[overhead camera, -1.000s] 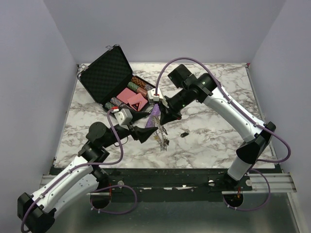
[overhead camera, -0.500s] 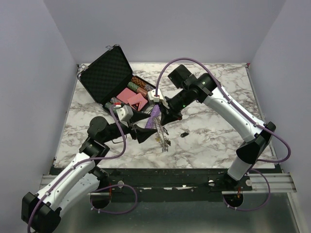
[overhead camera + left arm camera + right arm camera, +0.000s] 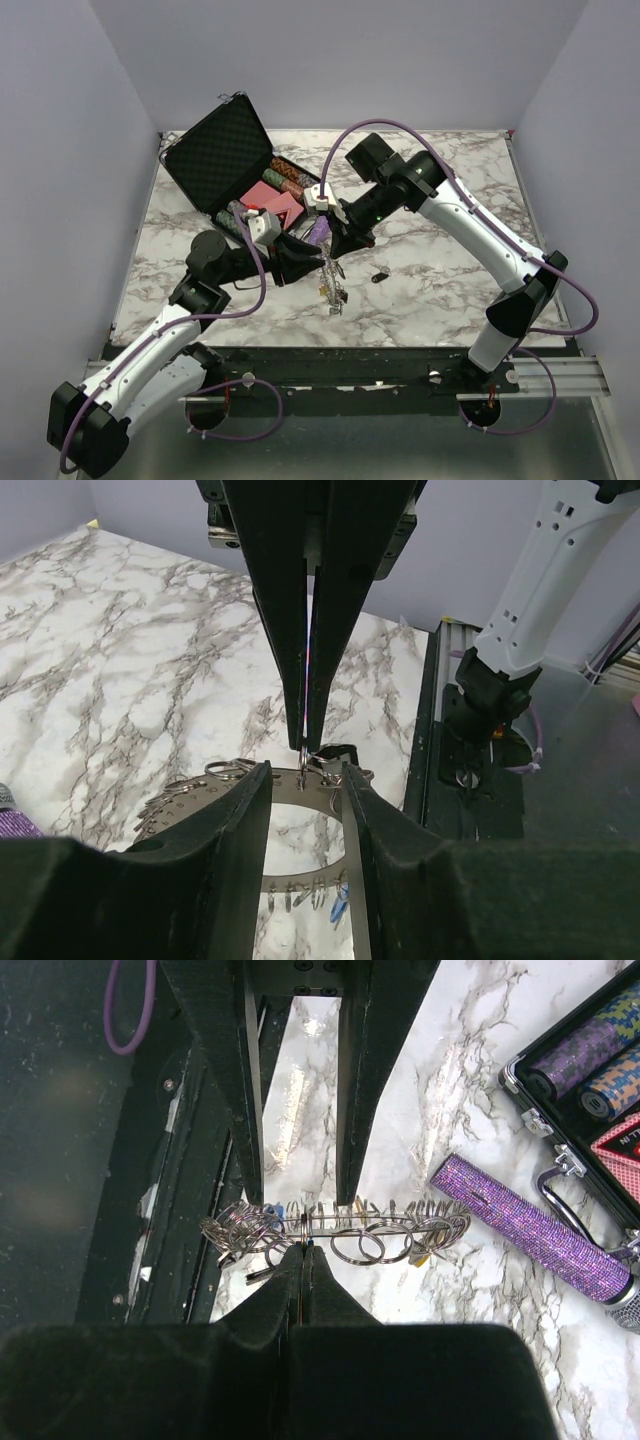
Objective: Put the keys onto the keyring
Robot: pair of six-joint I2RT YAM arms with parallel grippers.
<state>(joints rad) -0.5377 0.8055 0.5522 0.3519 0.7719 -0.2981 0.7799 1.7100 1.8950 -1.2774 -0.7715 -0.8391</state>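
- The fingers of my right gripper [image 3: 303, 1252] are pressed tight together. They pinch the thin wire of the keyring [image 3: 380, 1222].
- The keyring hangs from that pinch, up off the table [image 3: 450, 290]. Its keys [image 3: 335, 292] dangle in a bunch under it.
- The fingers of my left gripper [image 3: 303, 792] are apart, one on each side of the ring. They are not squeezing anything.
- What changed: in the last second my left gripper [image 3: 150, 350] has partly closed. It was wide open. Now its tips sit right at the ring.
- The right gripper and the ring have hardly moved.
- One loose key [image 3: 380, 276] with a black head lies on the table, near the ring on its right side. Nothing holds it.
- The purple tube [image 3: 530, 1225] lies close by, next to the open case [image 3: 215, 155].
- I think the left gripper is about to grab the ring, so both grippers can hold it. The loose key is not on yet.
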